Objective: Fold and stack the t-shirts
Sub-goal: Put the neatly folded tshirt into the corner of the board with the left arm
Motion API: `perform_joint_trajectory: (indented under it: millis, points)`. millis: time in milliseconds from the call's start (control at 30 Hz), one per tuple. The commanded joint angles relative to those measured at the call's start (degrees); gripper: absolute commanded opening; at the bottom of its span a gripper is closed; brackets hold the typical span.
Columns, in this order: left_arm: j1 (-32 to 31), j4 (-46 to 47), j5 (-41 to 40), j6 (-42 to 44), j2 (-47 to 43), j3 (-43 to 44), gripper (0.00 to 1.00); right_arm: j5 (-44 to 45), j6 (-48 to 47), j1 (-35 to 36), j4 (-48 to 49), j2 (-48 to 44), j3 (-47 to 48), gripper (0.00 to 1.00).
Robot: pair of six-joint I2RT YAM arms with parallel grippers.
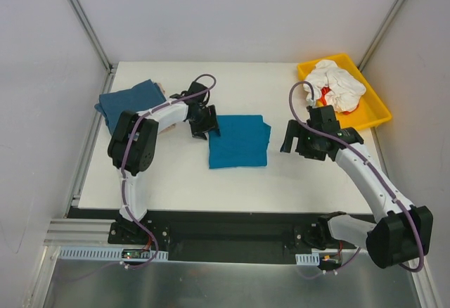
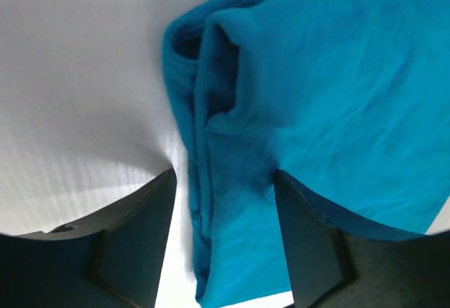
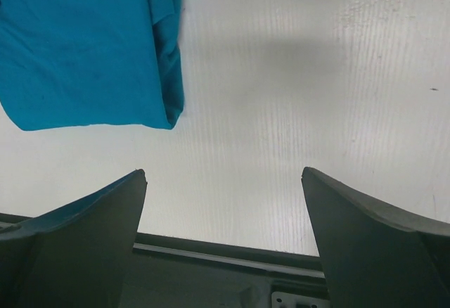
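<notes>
Two folded shirts lie on the bench (image 1: 176, 181): the slate-blue t-shirt (image 1: 130, 102) at the far left and the teal t-shirt (image 1: 239, 141) at the centre. The left jaws stand released, straddling the teal one's left folded edge, which runs near-to-far. The right jaws, also released, hang over the bench just right of it. The left arm looks nearer.

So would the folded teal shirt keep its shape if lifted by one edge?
Probably not: the teal shirt is soft cloth, its layered edge wrinkled between the left fingers, so it would likely droop and unfold. Pushed, it would probably bunch up.
</notes>
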Motion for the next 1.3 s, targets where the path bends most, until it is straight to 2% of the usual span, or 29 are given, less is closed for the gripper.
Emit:
perform_joint_trajectory:
  millis: [0, 67, 167, 200, 267, 333, 400, 700, 1033, 1267]
  points:
    - [-2.9, -0.6, -2.1, 1.5, 2.8, 2.5, 0.54, 6.2, 0.5, 0.1, -3.3, -3.4, -1.2, 0.97]
    - [-4.1, -0.6, -3.6, 2.0, 4.2, 3.1, 0.52, 6.8, 0.6, 0.1, -4.1, -3.7, -2.0, 0.97]
    - [-6.4, -1.4, -7.1, 2.9, 6.3, 5.2, 0.40, 7.4, 0.2, 0.1, -4.1, -5.0, -3.2, 0.97]
    - [-7.2, -2.3, -7.6, 3.0, 6.8, 6.7, 0.29, 8.2, 0.0, 0.1, -4.0, -5.5, -3.5, 0.97]
    - [-7.9, -3.1, -8.0, 3.0, 8.4, 8.3, 0.18, 9.0, -0.6, 0.1, -4.1, -6.2, -3.9, 0.97]
    - [-8.7, -4.1, -9.4, 3.2, 9.2, 10.3, 0.00, 10.4, -1.4, 0.1, -4.1, -7.0, -4.1, 0.97]
    - [-9.1, -4.9, -10.8, 5.0, 9.1, 11.9, 0.00, 11.6, -1.9, 0.1, -4.0, -7.3, -4.5, 0.97]
    - [-8.2, -13.6, -36.9, 15.2, 0.8, 14.1, 0.00, 16.4, -6.2, 0.1, -1.7, -9.0, -7.6, 0.97]
    - [-0.2, -15.5, -43.3, 22.3, -7.3, 16.1, 0.00, 15.2, -7.3, -0.6, 1.7, -8.0, -8.5, 0.97]
    - [4.2, -16.3, -44.1, 31.5, -8.2, 22.6, 0.00, 16.1, -7.4, -0.8, 2.0, -6.8, -8.6, 0.97]
